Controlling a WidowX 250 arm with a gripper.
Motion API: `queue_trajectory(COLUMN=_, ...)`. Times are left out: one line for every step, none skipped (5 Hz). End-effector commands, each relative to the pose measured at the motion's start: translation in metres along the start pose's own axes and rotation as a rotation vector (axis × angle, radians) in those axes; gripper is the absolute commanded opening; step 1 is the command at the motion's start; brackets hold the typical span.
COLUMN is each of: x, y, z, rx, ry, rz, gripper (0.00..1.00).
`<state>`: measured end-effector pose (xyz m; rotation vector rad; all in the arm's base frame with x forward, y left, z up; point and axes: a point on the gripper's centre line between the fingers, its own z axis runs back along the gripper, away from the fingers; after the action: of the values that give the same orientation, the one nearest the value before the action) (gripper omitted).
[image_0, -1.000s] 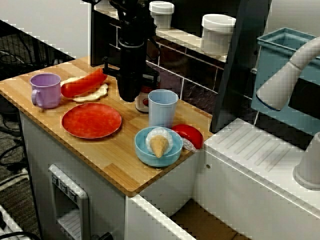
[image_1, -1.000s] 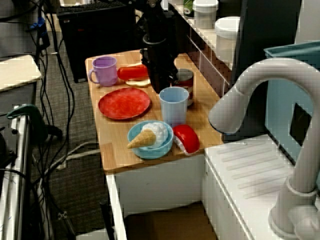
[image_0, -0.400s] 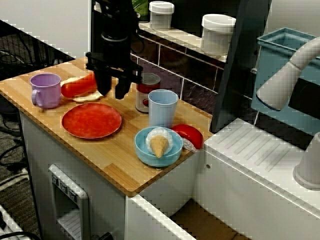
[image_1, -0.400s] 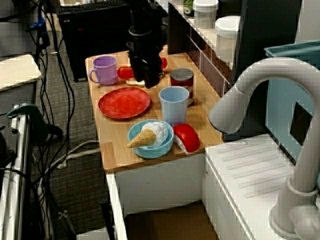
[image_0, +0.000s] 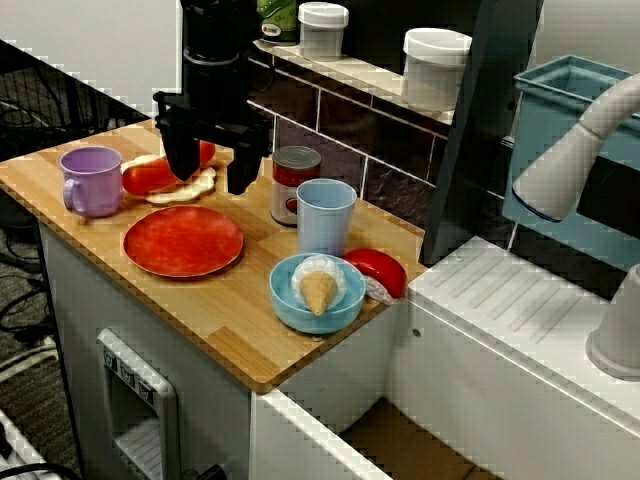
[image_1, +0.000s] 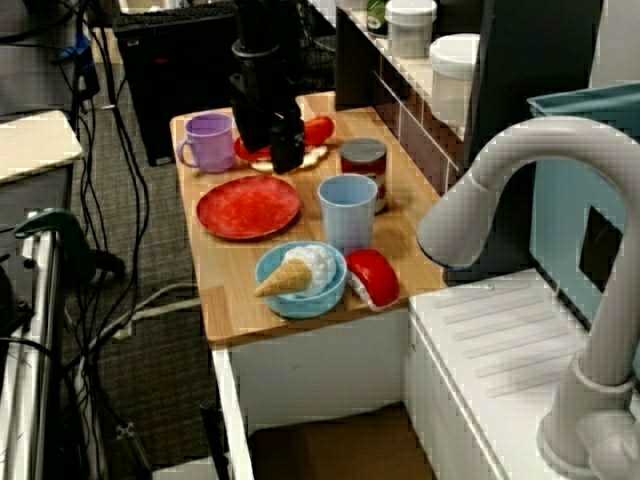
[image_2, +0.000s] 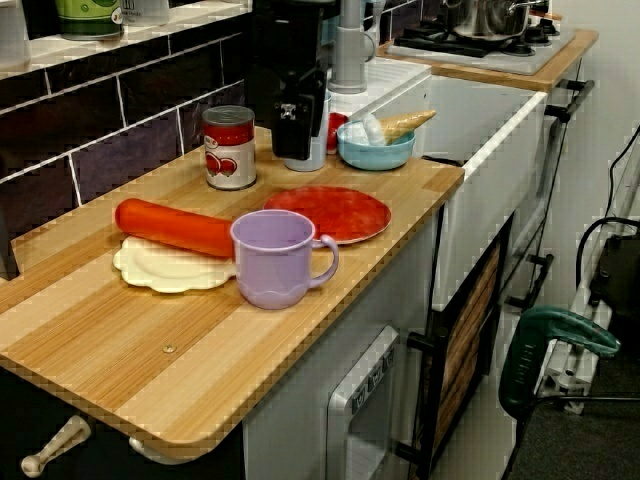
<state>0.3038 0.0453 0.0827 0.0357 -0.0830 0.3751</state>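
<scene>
Hovering | hand (image_0: 211, 180) apart (empty) over plate's edge | can (image_0: 296, 186) near its right

The gripper (image_0: 210, 172) hangs with jaws apart over the red plate's edge. The purple cup (image_0: 92, 178) stands close on one side, the tomato can (image_0: 295, 185) and the blue cup (image_0: 325, 215) on the other, and the tiled wall (image_0: 340, 130) behind. The red plate (image_0: 183, 240) lies low in front. The front strip of the surface (image_0: 220, 320) is bare.
</scene>
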Motion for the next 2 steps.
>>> queue_trajectory(x=-0.0020, y=-0.0058, z=0.0324, rx=-0.034, ry=-0.054, rz=0.042, gripper=1.00)
queue_trajectory(x=-0.0035, y=-0.0122, z=0.0407, rx=-0.047, ry=-0.043, rz=0.086, gripper=1.00)
